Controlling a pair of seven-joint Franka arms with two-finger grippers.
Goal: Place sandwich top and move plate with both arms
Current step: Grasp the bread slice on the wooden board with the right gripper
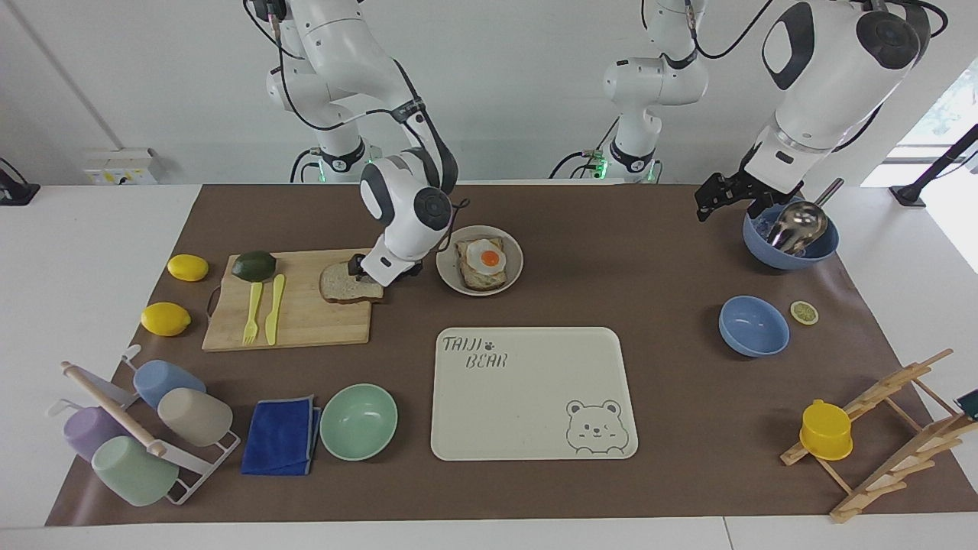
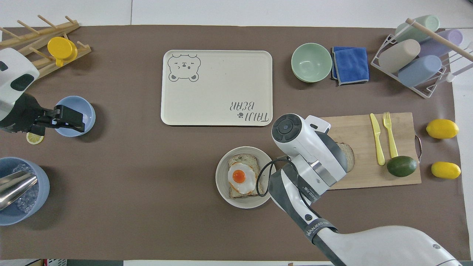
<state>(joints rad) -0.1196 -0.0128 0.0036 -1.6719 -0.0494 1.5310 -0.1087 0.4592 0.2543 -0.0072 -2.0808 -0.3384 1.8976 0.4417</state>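
In the facing view the right gripper (image 1: 380, 269) is down at the sandwich top (image 1: 348, 284), a pale slice with a brown crust that lies on the corner of the wooden cutting board (image 1: 306, 317) nearest the plate (image 1: 452, 281); its dark fingers sit at the slice's edge, but whether they pinch the bread or stand apart I cannot tell. The plate rests just beside the board, toward the left arm's end of the table, and carries a toast slice with a fried egg (image 1: 484, 261). The left gripper (image 1: 717, 198) hangs in the air next to the blue bowl holding a metal scoop (image 1: 795, 229), its fingers spread apart with nothing between them, and that arm waits. In the overhead view the right arm's wrist covers most of the sandwich top (image 2: 348, 158), so only a rim of crust shows on the cutting board (image 2: 369, 179), and the right gripper itself is hidden. The plate (image 2: 222, 184) sits nearer to the robots than the cream tray (image 2: 218, 74). The left gripper (image 2: 70, 118) hovers over a small blue bowl (image 2: 87, 111), fingers parted.
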